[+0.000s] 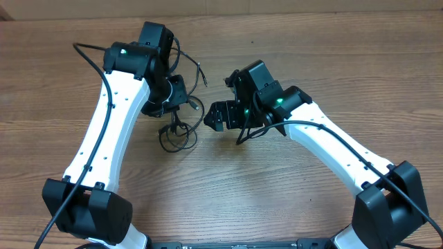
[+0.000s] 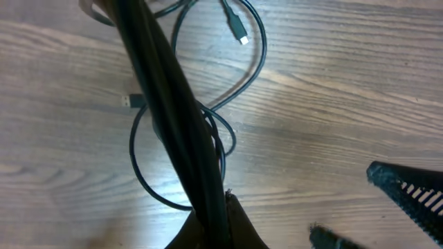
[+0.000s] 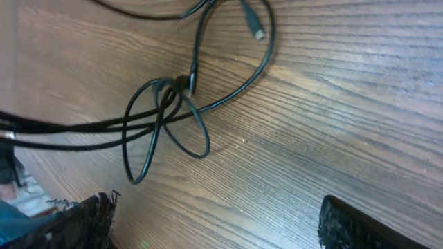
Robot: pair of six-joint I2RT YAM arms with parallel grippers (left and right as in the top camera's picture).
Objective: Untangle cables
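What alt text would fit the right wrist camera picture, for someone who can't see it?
Thin black cables lie in crossing loops on a wooden table, with several strands running taut off the left edge and a small plug near the top. Below, the right gripper is wide open and holds nothing, with a finger at each bottom corner.

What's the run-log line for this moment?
left jaws: shut on cables | right jaws: open, empty, apart from cables | cables: knotted loops on table, strands taut toward left jaws | untangle: not done
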